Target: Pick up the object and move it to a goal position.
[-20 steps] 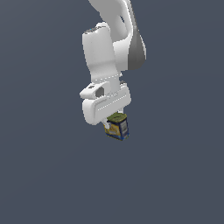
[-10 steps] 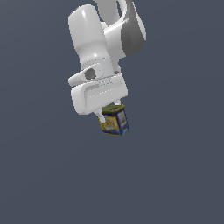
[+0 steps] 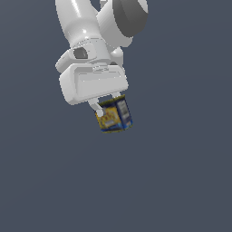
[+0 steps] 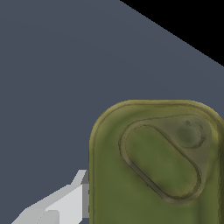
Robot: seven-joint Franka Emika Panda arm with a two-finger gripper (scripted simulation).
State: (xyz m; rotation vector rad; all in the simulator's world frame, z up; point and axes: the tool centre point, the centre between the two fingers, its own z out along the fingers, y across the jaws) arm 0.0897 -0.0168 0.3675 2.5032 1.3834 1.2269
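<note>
The object [image 3: 115, 116] is a small tin can with a dark blue and yellow label, hanging tilted in mid-air under the white arm. My gripper [image 3: 108, 106] is shut on it, one white finger [image 3: 96, 108] showing against its yellow side. In the wrist view the can's olive-green lid [image 4: 157, 166] with its oval embossing fills much of the picture, and one white finger [image 4: 65, 203] presses against its edge. The other finger is hidden behind the can.
A plain dark grey-blue ground [image 3: 181, 181] lies all around and below. In the wrist view a black area [image 4: 197, 26] lies past the ground's edge.
The arm has carried the can up and toward the exterior view's left, and appears larger in that view. The can stays gripped.
</note>
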